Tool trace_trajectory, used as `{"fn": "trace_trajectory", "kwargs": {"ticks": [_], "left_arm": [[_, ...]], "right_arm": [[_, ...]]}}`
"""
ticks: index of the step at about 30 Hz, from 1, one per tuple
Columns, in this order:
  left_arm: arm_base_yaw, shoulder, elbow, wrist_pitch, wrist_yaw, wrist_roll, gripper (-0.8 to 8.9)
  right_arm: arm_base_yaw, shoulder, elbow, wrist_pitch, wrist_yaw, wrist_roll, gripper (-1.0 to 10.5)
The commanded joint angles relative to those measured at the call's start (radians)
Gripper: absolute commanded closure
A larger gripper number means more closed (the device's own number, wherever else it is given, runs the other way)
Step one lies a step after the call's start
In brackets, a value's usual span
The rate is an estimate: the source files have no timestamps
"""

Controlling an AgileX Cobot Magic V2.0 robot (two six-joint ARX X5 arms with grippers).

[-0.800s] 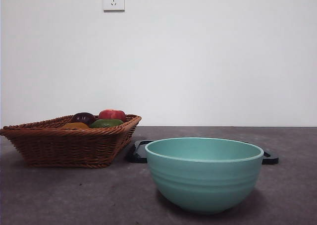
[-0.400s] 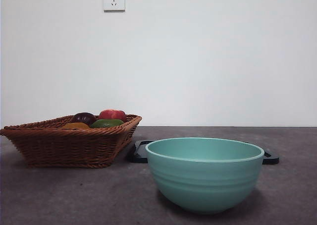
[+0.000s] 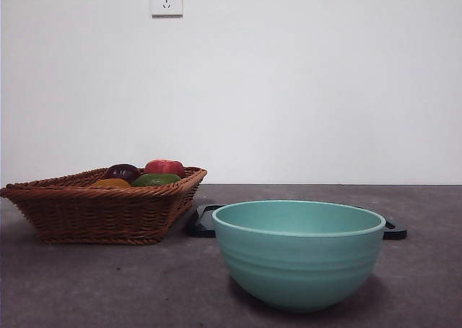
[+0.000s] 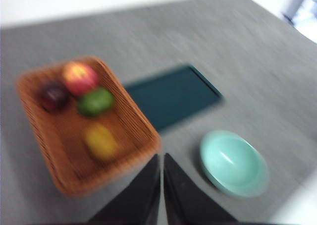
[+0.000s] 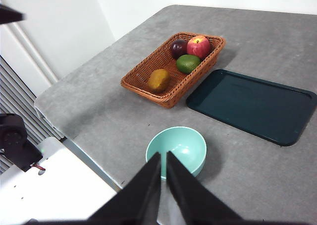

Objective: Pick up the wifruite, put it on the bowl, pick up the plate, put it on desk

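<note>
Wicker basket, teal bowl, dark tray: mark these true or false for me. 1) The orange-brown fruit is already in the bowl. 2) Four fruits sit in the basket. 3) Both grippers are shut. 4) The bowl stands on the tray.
1) False: the dull orange-brown fruit lies in the brown wicker basket; the glossy mint-teal bowl is empty.
2) True.
3) True: the left gripper and the right gripper have jaws together.
4) False: the bowl stands on the grey desk, apart from the flat dark green tray.
</note>
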Motion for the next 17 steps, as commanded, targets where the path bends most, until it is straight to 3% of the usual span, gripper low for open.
{"fn": "trace_trajectory", "kwargs": {"ticks": [1,4,8,10,14,17], "left_arm": [[0.049,-0.082,-0.237,0.316,0.0,-0.023,8.04],[0.104,-0.198,-0.5,0.593,-0.005,-0.023,8.04],[0.171,-0.341,-0.774,0.816,-0.04,-0.039,8.04],[0.196,-0.402,-0.877,0.866,-0.087,-0.084,8.04],[0.221,-0.472,-1.003,0.866,-0.29,-0.177,8.04],[0.223,-0.496,-1.047,0.85,-0.376,-0.194,8.04]], "right_arm": [[0.005,0.002,0.016,0.011,0.003,0.007,9.4],[0.005,0.002,0.016,0.011,0.003,0.007,9.4],[0.005,0.002,0.016,0.01,0.003,0.007,9.4],[0.005,0.002,0.016,0.01,0.003,0.007,9.4],[0.006,0.002,0.016,0.011,0.003,0.007,9.4],[0.006,0.002,0.016,0.011,0.003,0.007,9.4]]}}
